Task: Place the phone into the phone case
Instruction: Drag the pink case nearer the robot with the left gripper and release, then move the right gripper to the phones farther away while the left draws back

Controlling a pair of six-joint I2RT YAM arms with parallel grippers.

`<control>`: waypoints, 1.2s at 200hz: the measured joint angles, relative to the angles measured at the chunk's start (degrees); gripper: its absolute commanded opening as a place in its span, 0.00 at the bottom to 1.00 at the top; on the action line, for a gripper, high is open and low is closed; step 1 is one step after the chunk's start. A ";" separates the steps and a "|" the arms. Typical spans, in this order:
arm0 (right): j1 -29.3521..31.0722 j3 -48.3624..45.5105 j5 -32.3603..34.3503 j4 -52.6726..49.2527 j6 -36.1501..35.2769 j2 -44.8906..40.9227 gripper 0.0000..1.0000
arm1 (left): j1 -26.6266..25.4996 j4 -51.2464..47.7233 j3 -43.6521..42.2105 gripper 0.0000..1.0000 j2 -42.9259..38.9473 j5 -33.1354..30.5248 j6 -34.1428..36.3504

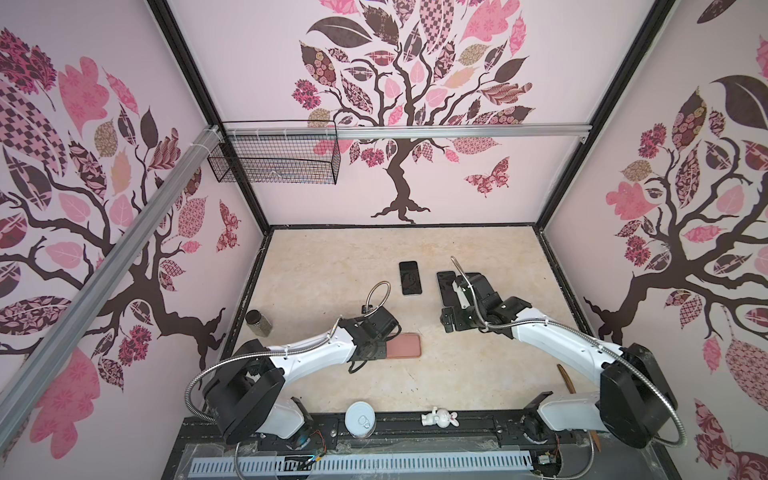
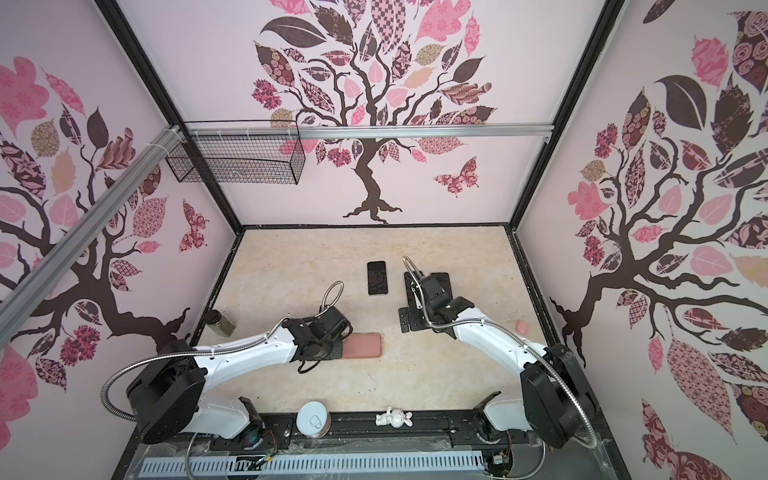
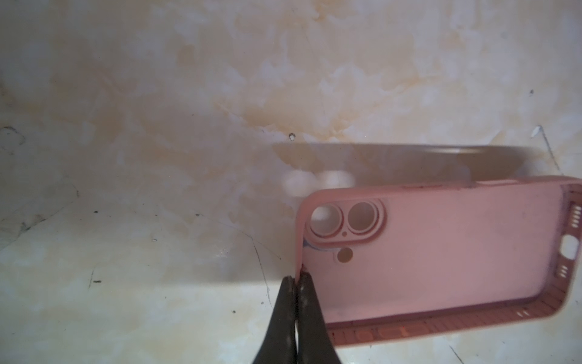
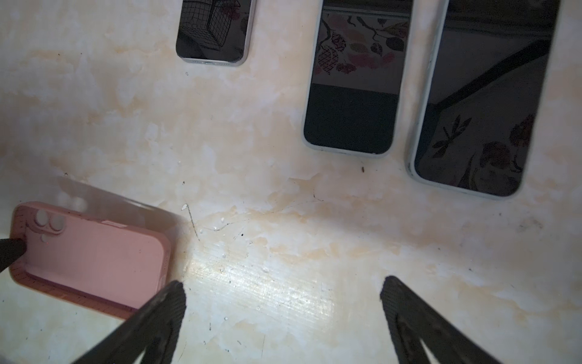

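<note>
Here the left gripper (image 3: pixel 296 279) is pinched tight on the short end wall of the pink phone case (image 3: pixel 441 252), beside its camera holes. The case's open side faces up, and in both top views it lies just below mid-frame. The right gripper (image 4: pixel 283 283) is spread wide and empty over the table (image 4: pixel 252 157). Three phones (image 4: pixel 352 94) lie screen-up: in both top views one sits at mid-frame, and two just right of it are partly under the right arm.
</note>
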 measured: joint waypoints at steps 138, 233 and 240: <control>0.00 0.00 0.42 -0.02 0.39 0.02 1.00 | 0.00 2.54 -1.16 0.22 0.24 1.05 -0.57; 0.00 6.56 0.15 -2.93 -1.25 5.49 1.00 | 0.20 0.46 -2.12 0.77 -13.66 -1.68 0.04; 0.00 7.67 -0.02 -2.95 -1.36 6.47 1.00 | 0.37 -0.04 -2.34 0.80 -15.08 -1.90 0.42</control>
